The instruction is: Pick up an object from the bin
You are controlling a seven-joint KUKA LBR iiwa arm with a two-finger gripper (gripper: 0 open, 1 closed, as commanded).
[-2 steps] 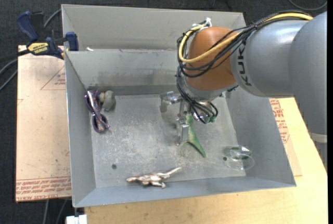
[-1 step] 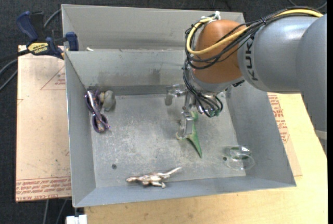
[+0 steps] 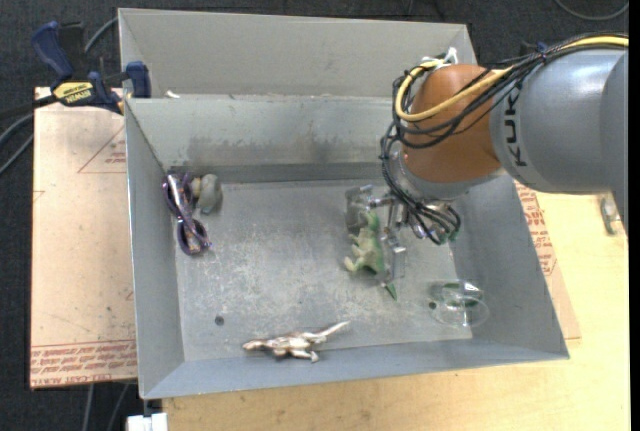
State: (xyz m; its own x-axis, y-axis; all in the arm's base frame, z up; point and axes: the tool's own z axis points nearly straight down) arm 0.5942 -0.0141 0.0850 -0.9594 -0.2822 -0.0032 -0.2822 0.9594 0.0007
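Observation:
My gripper [image 3: 378, 241] is low in the right middle of the bin, reaching down under the orange wrist cover. Right at it lies a small green and cream toy figure [image 3: 364, 256], partly hidden by the gripper. A clear plastic piece [image 3: 457, 303] lies lower right of the gripper, close to the bin's right wall. A pale dinosaur figure [image 3: 295, 343] lies along the front wall, well below and left of the gripper.
Purple glasses [image 3: 185, 212] and a small grey ball [image 3: 207, 190] sit in the far left corner. Bare floor stretches between them and the gripper. The arm and its cables hang over the back right of the bin.

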